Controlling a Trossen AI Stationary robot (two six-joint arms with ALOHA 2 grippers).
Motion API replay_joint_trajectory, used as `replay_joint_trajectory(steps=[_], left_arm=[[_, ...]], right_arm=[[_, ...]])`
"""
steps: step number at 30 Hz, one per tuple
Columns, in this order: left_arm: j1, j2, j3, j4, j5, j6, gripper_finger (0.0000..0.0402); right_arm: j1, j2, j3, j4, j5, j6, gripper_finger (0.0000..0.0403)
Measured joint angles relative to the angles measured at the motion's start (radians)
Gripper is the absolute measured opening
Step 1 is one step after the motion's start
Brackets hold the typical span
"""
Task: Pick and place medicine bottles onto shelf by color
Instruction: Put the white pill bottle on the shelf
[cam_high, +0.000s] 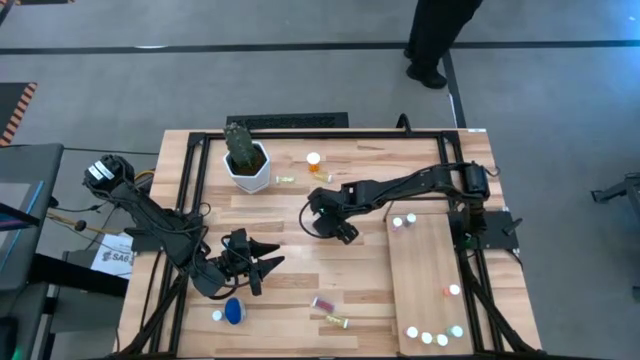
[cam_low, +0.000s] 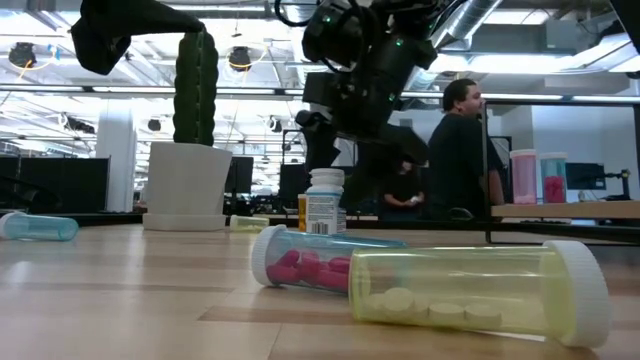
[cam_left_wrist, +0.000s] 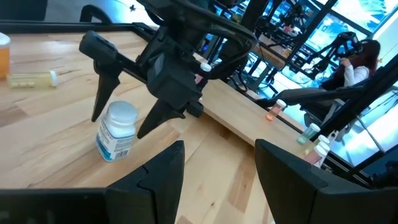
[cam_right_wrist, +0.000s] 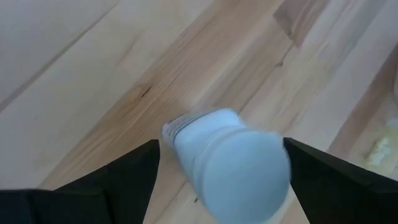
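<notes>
Presently, pick step: right gripper (cam_left_wrist: 124, 124) spread wide, straddling upright white-capped white bottle (cam_left_wrist: 116, 130), mid-frame; probably not yet touching. Next: close, lift, carry to shelf (cam_high: 425, 275) at right. Left gripper (cam_high: 262, 265) open, lower left.

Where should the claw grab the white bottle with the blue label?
Probably around the white bottle's round body, just under the cap, coming straight down. It stands upright, so its curved sides face outward. The right claw is already open above it, a finger on each side.
</notes>
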Motion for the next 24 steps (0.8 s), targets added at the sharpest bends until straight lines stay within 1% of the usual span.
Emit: replay_joint_trajectory(steps=[4, 8, 12, 24], left_arm=[[0.000, 0.000, 0.000, -0.001, 0.000, -0.001, 0.0183], [0.000, 0.000, 0.000, -0.001, 0.000, -0.001, 0.0183], [0.000, 0.000, 0.000, 0.000, 0.000, -0.001, 0.0183], [0.000, 0.000, 0.000, 0.000, 0.000, -0.008, 0.0183]], right_arm=[[-0.005, 0.000, 0.000, 0.006, 0.000, 0.003, 0.0353], [-0.006, 0.000, 0.000, 0.007, 0.000, 0.044, 0.0341], [-0.005, 0.000, 0.000, 0.007, 0.000, 0.050, 0.0334], [0.019, 0.000, 0.000, 0.008, 0.007, 0.054, 0.0339]])
